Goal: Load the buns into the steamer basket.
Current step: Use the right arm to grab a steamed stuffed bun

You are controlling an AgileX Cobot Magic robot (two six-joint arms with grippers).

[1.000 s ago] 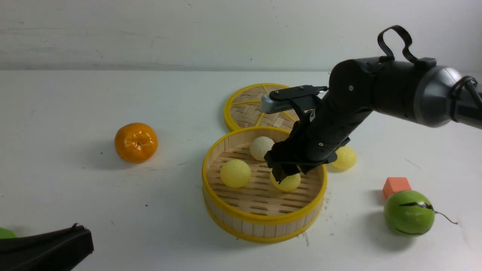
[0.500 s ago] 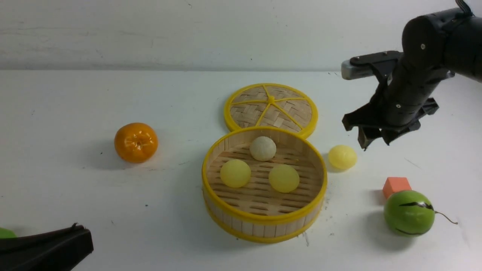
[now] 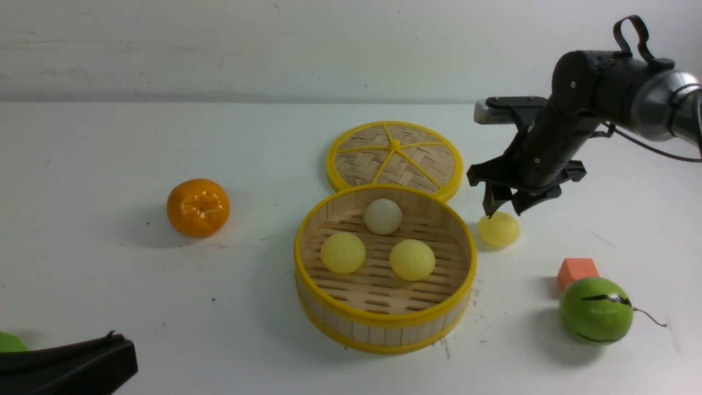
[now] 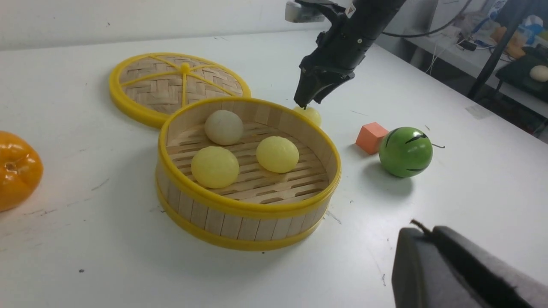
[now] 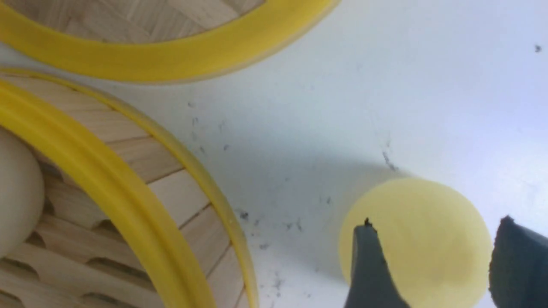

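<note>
The steamer basket [image 3: 384, 329] is sitting upright on the white counter [image 3: 109, 285], its round mouth facing straight up, so it is showing no long axis. Three buns are lying apart on its slatted floor: the off-white bun [image 3: 382, 216] toward the far wall, the left yellow bun [image 3: 343, 252] and the right yellow bun [image 3: 412, 259] nearer. The fourth bun [image 3: 498, 229] is resting on the counter just beside the basket's right wall, too round to be pointing anywhere. The right end effector [image 3: 502, 208] is hovering just over it, fingers parted and aiming down. The left end effector [image 3: 66, 365] is hovering high at the near left; its spread cannot be told. The counter is showing dark scuffs, a pale wall [image 3: 219, 49] is running behind, and a cluttered bench [image 4: 492, 55] is standing beyond the right edge.
</note>
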